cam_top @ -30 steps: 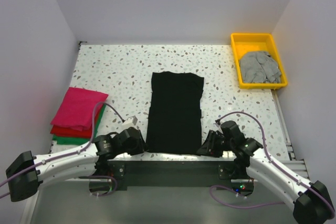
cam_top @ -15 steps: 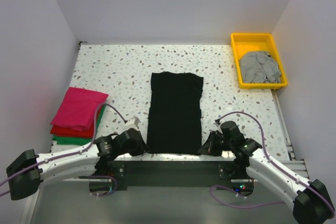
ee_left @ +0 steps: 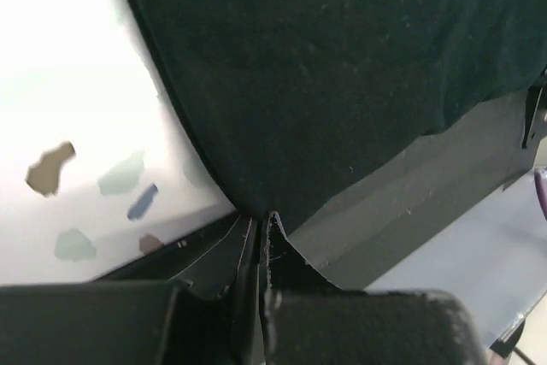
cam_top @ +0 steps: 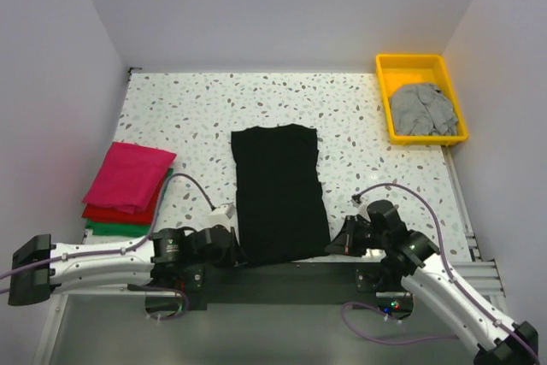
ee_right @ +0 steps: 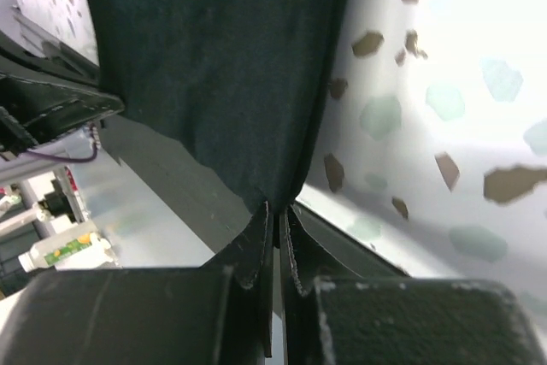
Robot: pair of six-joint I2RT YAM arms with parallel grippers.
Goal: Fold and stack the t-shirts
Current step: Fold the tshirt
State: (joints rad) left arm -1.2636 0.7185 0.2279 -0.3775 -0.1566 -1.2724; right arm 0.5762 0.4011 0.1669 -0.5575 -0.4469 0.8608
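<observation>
Since a second ago, your black t-shirt [cam_top: 278, 190] has slid toward the near edge of the worktop [cam_top: 205, 108], and its far end has swung left. You have both jaws clamped on it. The left jaws pinch its near left corner and the right jaws its near right corner. The hem between them reaches over the worktop's near edge.

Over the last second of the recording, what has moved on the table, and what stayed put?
The left gripper and right gripper, shut on the black t-shirt at its near corners, drew back toward their bases, dragging it nearer and slightly left. The stacked magenta t-shirt, red t-shirt and green t-shirt, and the grey t-shirt in the yellow tray, stayed put.
</observation>
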